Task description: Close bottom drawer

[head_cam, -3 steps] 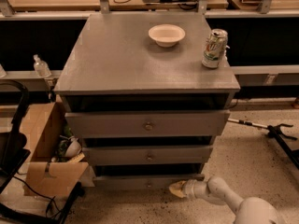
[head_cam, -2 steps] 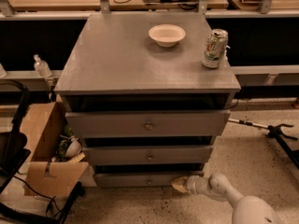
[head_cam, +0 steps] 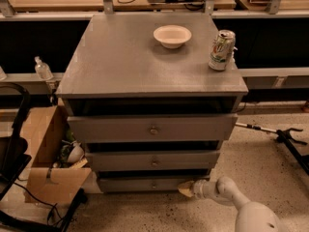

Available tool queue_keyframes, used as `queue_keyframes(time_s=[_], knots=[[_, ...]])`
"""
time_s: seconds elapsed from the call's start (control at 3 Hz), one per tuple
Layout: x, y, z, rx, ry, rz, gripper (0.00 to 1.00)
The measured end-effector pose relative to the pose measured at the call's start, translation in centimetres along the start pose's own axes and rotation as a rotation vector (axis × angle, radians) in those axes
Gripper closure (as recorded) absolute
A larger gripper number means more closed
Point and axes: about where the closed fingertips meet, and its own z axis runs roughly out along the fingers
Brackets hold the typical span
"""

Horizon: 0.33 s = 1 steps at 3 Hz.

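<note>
The grey wooden cabinet (head_cam: 149, 57) stands in the middle of the camera view with three drawers. The bottom drawer (head_cam: 140, 183) is the lowest one, with a plain grey front and a small round knob (head_cam: 154, 182); its front sits set back under the two drawers above. My gripper (head_cam: 186, 188) comes in low from the lower right on a white arm (head_cam: 227, 192). Its tan tip touches the right end of the bottom drawer's front, just above the floor.
A white bowl (head_cam: 172, 35) and a green-and-white can (head_cam: 221, 50) stand on the cabinet top. An open cardboard box (head_cam: 48, 153) with items sits at the left. A black stand (head_cam: 14, 153) is at far left, and a tool (head_cam: 280, 134) lies on the floor at right.
My gripper and arm have moved a little toward the cabinet, and the bottom drawer's front has gone further in under the drawers above.
</note>
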Motion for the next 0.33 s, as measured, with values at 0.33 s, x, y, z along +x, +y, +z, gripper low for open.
queue_keyframes(time_s=[0.33], knots=[[0.0, 0.0, 0.0, 0.0, 0.0, 0.0, 1.0]])
